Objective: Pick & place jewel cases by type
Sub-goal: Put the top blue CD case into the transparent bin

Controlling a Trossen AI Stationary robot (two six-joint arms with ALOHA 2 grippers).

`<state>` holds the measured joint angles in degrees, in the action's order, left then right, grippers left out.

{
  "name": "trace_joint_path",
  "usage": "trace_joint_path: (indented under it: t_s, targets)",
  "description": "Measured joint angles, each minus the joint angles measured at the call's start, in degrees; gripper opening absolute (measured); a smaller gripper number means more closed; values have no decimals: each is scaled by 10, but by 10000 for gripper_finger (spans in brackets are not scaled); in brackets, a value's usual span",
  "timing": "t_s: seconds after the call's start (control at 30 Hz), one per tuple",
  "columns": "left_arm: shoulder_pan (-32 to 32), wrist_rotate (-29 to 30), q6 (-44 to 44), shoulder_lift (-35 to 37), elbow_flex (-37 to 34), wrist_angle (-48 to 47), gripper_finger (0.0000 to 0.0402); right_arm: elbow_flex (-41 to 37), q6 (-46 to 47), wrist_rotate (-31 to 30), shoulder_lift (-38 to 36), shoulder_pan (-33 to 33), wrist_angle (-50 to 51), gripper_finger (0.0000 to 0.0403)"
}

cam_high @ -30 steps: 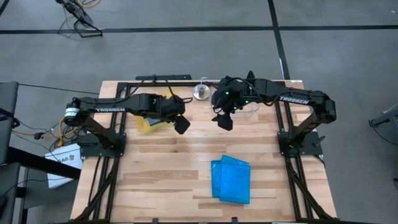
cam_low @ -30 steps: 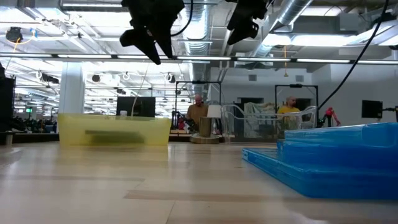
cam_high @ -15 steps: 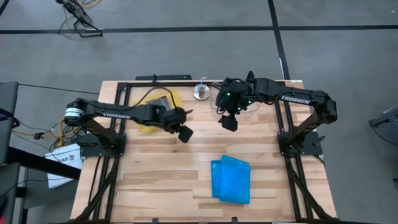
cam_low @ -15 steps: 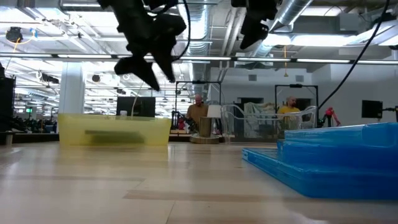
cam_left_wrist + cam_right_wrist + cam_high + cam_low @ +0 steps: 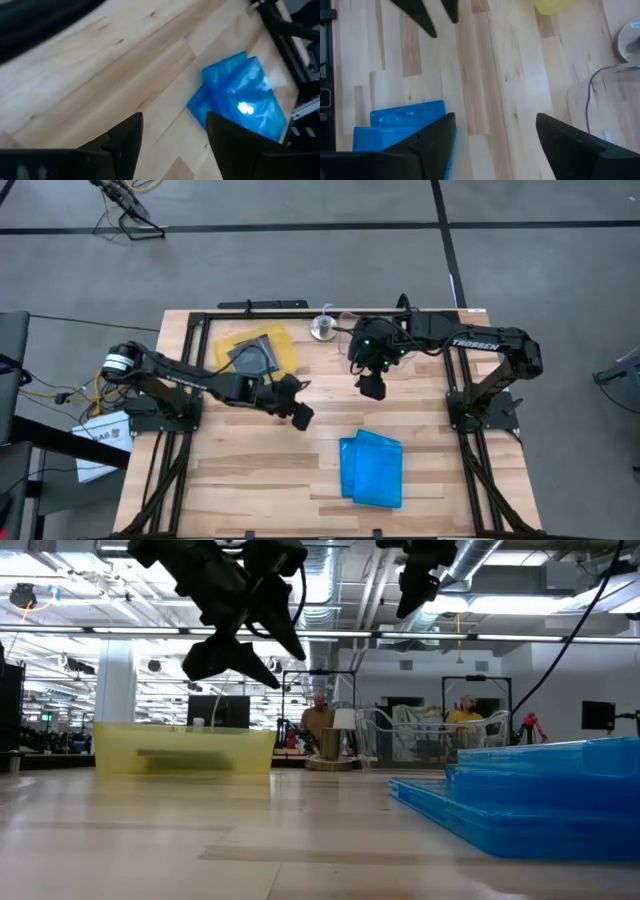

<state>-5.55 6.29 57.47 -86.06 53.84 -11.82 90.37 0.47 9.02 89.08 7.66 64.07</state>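
Observation:
A small stack of translucent blue jewel cases (image 5: 371,468) lies flat on the wooden table toward its near right; it also shows in the low view (image 5: 530,795), the left wrist view (image 5: 240,95) and the right wrist view (image 5: 402,125). A clear-grey jewel case (image 5: 250,358) lies in the yellow tray (image 5: 272,340) at the far left. My left gripper (image 5: 300,415) hangs open above the table's middle, left of the blue stack, with nothing between its fingers. My right gripper (image 5: 371,387) hangs open higher up, above the far middle.
A clear plastic tub (image 5: 612,95) stands at the far right under my right arm. A round silver object (image 5: 323,328) sits at the far edge. Bare wood lies between the tray and the blue stack.
My left gripper has come down and moved from the yellow tray toward the near edge and the blue jewel cases, rolling as it went; its fingers stay open. My right gripper has drifted slightly toward the near edge. The tray's case now shows uncovered.

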Motion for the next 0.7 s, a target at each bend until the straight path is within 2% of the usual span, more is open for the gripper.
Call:
trace_joint_path:
  t_s: [0.07,0.27,0.37,0.5,0.7]
  targets:
    - [-14,16,11,0,-8,13,210,0,11,-2,0,-4,0,270]
    - [-30,16,16,-2,-53,142,210,0,56,-7,0,-20,5,270]
    - [-29,-11,18,-2,-84,196,210,-2,105,-57,0,-33,12,270]
    - [-25,-76,41,-2,-122,226,210,-39,246,-123,0,-55,13,270]
    - [-29,-135,61,-2,-143,232,210,-108,436,-107,-3,-109,28,270]
